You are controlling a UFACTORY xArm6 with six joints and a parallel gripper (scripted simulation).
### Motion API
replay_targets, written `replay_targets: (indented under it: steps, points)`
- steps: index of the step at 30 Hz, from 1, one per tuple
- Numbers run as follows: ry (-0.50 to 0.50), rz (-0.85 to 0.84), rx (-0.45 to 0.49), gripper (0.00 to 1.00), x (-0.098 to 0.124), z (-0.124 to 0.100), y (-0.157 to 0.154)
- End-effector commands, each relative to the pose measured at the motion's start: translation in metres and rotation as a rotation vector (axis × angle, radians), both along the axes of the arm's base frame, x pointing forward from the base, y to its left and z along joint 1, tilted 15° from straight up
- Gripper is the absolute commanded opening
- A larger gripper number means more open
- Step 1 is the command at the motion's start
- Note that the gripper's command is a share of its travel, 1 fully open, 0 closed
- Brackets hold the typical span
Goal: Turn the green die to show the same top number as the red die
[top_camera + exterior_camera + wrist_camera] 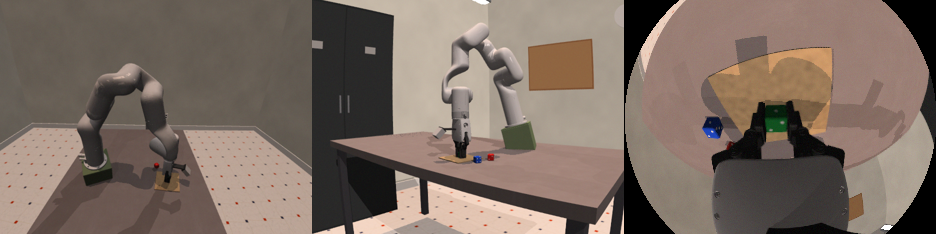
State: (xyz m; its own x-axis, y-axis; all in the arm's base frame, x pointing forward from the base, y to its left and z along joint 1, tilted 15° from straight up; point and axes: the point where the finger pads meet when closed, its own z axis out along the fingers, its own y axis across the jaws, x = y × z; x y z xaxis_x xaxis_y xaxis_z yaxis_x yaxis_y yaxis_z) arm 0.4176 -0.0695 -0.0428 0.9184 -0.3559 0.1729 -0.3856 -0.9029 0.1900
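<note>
My gripper [167, 179] [460, 155] [775, 110] is narrowed onto the green die [458, 153] [776, 119], a finger against either side, over the mat [173, 185] [448, 158] [739, 90]. Beside the mat sits the blue die [477, 159] [712, 128]; nearer my base [97, 176] [521, 137] lies the red die [156, 165] [490, 157] [729, 146].

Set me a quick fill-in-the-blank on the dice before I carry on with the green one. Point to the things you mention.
The fingers of the gripper [167, 180] [461, 155] [776, 112] stand on both sides of the ____ die. In the wrist view, the die in full sight left of the mat [173, 185] [448, 158] [820, 59] is the ____ one. In the top view, the only die plainly in sight is ____.

Missing words: green; blue; red
</note>
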Motion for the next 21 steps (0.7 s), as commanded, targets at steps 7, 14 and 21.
replay_targets:
  steps: [7,14,21]
  points:
    - [-0.003,0.001,0.000,0.21,-0.001,0.029,0.007]
    - [-0.003,0.001,0.000,0.21,-0.005,0.066,0.016]
    - [-0.003,0.001,0.000,0.21,-0.008,0.097,0.024]
